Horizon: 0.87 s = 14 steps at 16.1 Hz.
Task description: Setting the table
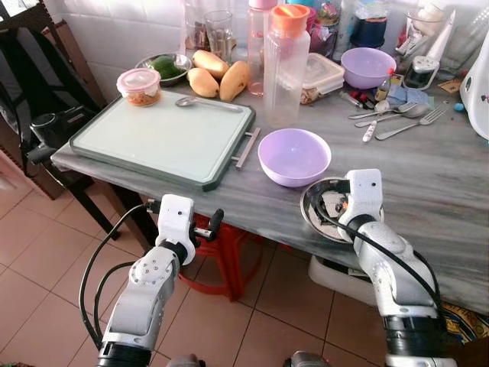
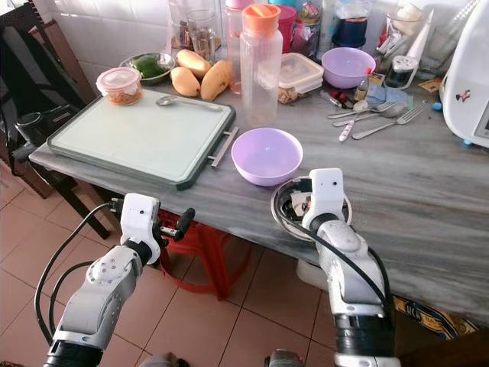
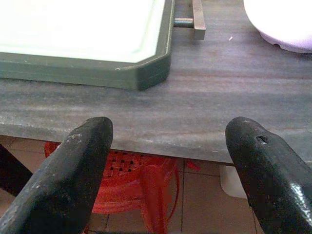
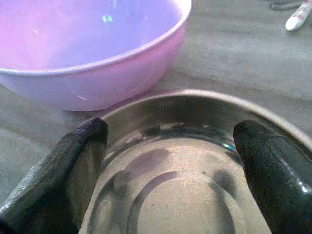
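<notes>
Since the right gripper (image 4: 165, 170) hangs over the steel bowl (image 1: 317, 218) near the surface edge, just beside the purple bowl (image 1: 294, 155), jaws spread wide, I'd pinch one rim wall squarely. Left gripper (image 3: 165, 170) idles, jaws open too.

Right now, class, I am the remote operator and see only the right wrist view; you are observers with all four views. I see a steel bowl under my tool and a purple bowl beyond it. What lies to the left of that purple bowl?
Observer: A pale tray with a green rim, and a spoon lying at its far edge.
Operator: Where is the left tool?
Observer: It hangs open in front of the table's near edge, above a red stool, facing the tray's corner.
Operator: Is there more cutlery for setting places?
Observer: Yes, spoons and a fork lie at the back right, near a second purple bowl.
</notes>
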Tool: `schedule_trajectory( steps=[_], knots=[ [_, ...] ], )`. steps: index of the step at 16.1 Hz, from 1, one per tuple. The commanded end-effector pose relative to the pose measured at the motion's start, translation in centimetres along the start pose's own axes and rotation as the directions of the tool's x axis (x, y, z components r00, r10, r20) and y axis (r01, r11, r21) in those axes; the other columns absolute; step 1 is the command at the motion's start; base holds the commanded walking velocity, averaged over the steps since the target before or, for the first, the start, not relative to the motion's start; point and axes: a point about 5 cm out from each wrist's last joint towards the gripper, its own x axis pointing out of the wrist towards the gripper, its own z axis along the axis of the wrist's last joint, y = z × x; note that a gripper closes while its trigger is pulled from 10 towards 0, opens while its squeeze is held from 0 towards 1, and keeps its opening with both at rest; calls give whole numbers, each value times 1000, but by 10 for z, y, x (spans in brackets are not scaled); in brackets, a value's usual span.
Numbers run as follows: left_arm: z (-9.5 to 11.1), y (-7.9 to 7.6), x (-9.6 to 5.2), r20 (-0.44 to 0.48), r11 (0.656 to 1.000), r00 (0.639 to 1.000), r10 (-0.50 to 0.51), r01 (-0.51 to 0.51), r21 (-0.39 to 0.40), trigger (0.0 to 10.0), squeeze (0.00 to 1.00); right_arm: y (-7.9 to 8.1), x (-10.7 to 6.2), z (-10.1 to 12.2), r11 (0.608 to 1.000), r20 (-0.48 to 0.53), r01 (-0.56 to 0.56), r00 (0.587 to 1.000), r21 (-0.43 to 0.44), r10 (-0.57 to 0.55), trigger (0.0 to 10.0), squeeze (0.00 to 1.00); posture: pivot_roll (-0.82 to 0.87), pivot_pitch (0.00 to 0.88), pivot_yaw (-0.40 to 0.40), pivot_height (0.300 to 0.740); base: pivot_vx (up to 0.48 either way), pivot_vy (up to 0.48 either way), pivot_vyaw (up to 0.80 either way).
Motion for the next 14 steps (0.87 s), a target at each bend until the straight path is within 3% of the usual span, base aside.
schedule_trajectory(
  steps=[1,7,9,10,12,14],
  knots=[
    [4,2,0,17,1000,1000,-2,2,13,10000,0,4,-9,8,999,42,-21,999,-28,22,10000,0,-43,14,59,740,0,0,0],
    [11,8,-3,45,1000,999,30,-30,-1,10000,0,18,-29,25,996,161,-53,985,-65,63,10000,0,-61,0,66,740,0,0,0],
    [18,12,-7,98,997,993,71,-71,4,10000,0,25,-41,32,991,240,-79,965,-105,103,10000,0,-51,0,65,740,0,0,0],
    [22,14,-7,109,996,990,91,-87,-36,10000,0,27,-55,32,988,280,-65,955,-141,103,10000,0,-48,0,65,740,0,0,0],
    [24,15,-7,128,995,987,96,-93,-29,10000,0,25,-68,30,982,322,-25,943,-186,85,10000,0,-50,0,72,740,0,0,0],
    [25,12,-6,138,996,987,85,-81,-34,10000,0,20,-70,28,982,337,21,941,-187,44,10000,0,-52,0,83,740,0,0,0]
  ],
)
